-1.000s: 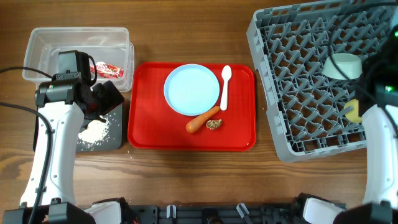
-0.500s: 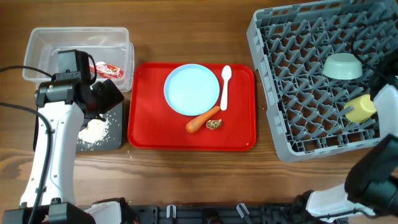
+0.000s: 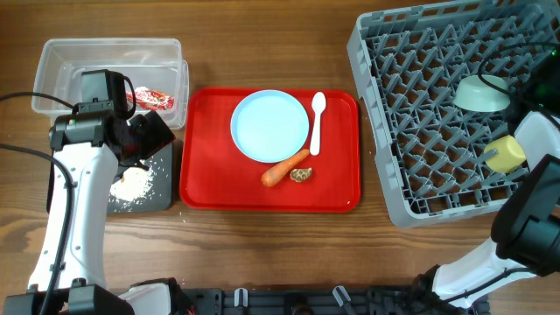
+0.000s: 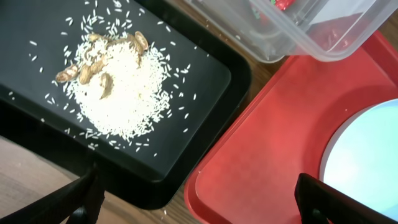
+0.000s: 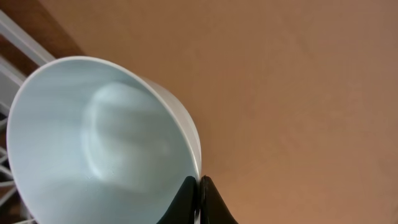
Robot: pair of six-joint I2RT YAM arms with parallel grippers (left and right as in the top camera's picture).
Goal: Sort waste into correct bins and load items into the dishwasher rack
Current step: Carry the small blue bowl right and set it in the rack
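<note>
The right gripper [image 5: 199, 188] is shut and empty beside the rim of the pale green bowl [image 3: 481, 93] near the dishwasher rack's [image 3: 411, 131] right edge. The left gripper [image 4: 199, 202] hangs with fingers spread wide over the black tray's [image 4: 205, 81] edge.

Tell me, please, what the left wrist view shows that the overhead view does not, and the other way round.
Only the left wrist view: brownish bits mixed into the rice pile, and the left gripper, open, at the bottom edge.
Only the overhead view: the grey rack with a pale bowl and a yellow cup at its right side, plus the carrot, spoon and small brown lump on the red tray.
Both: the black tray, the clear tub, the red tray and the blue plate.
</note>
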